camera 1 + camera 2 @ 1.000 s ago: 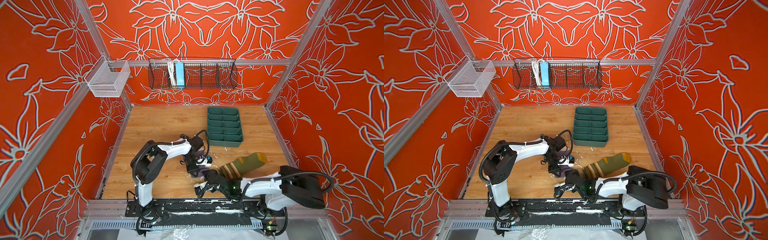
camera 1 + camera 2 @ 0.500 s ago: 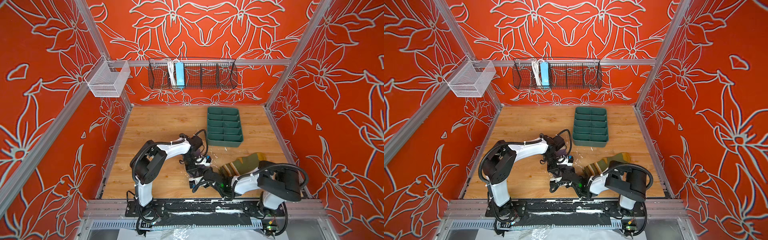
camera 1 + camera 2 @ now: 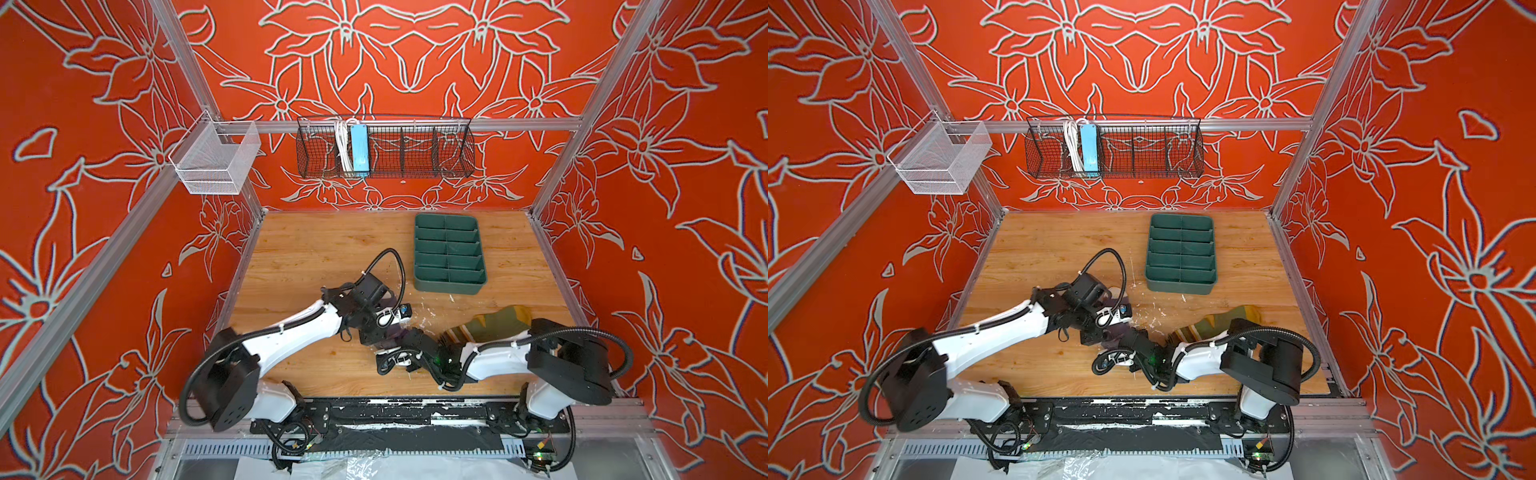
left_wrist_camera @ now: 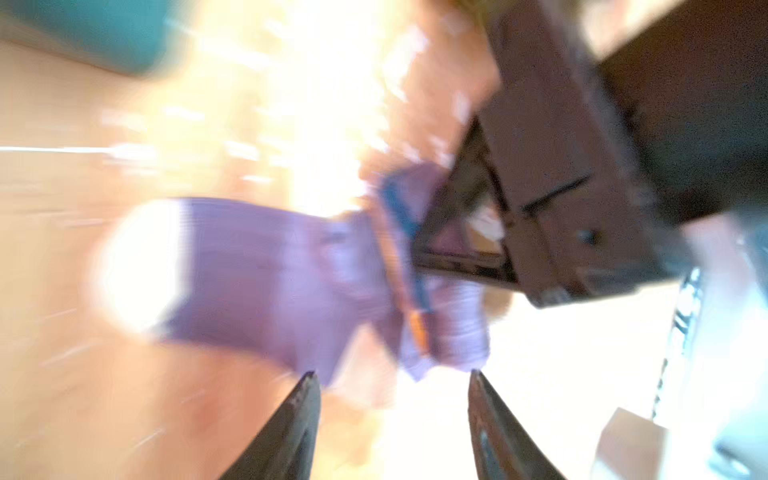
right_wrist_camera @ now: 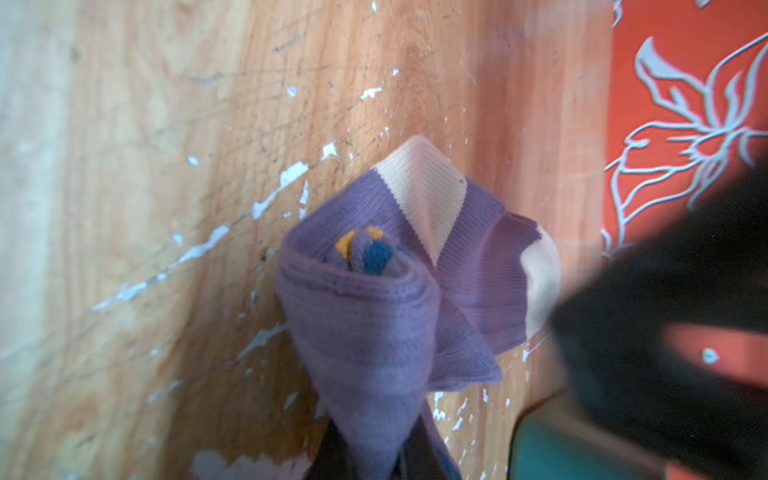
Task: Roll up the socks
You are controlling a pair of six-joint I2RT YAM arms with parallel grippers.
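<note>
Sprung apart since a second ago, my left tool (image 4: pixel 391 376) faces the purple sock (image 5: pixel 361 324), half-rolled on the desk (image 5: pixel 124 208) and clamped in my right tool (image 5: pixel 374 457), roll axis straight ahead of it

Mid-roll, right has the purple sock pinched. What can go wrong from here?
1. The right gripper pinches only one end of the purple sock roll, and the left gripper is open; the loose cream toe end could let it unwind.
2. Both grippers crowd the same spot in both top views; they may collide.
3. The olive sock lies partly under the right arm, which could drag it.
</note>
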